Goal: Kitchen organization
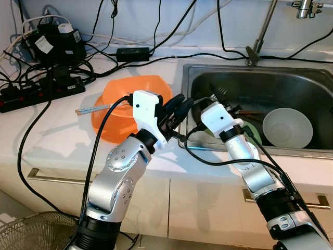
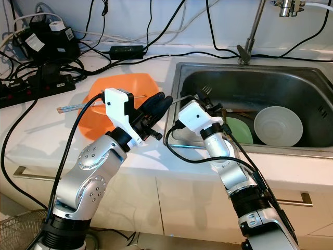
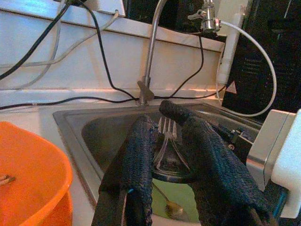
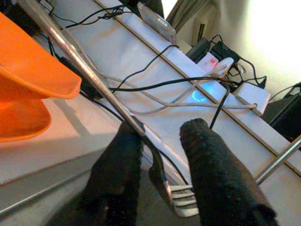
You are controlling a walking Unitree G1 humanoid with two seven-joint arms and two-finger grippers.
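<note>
A metal fork (image 4: 160, 174) spans the gap between my two grippers at the left rim of the sink (image 1: 312, 78). Its tines (image 1: 221, 94) stick up behind my right wrist, and its handle runs left toward the orange bowl (image 1: 130, 94). My left gripper (image 1: 182, 107) reaches over the sink rim, and its fingers (image 3: 136, 160) are shut on the fork handle (image 3: 164, 141). My right gripper (image 4: 162, 127) points left with its fingers apart. The fork rests against one right finger only (image 4: 124, 155). Chopsticks (image 1: 91, 109) lie by the bowl.
In the sink sit a white bowl (image 1: 287, 127) and a green plate (image 2: 239, 130) with a spoon (image 3: 171, 207). A faucet (image 1: 260, 36) rises behind. Power strips (image 1: 41, 88) and many black cables cover the counter's back left. A wire basket (image 1: 31, 229) stands on the floor.
</note>
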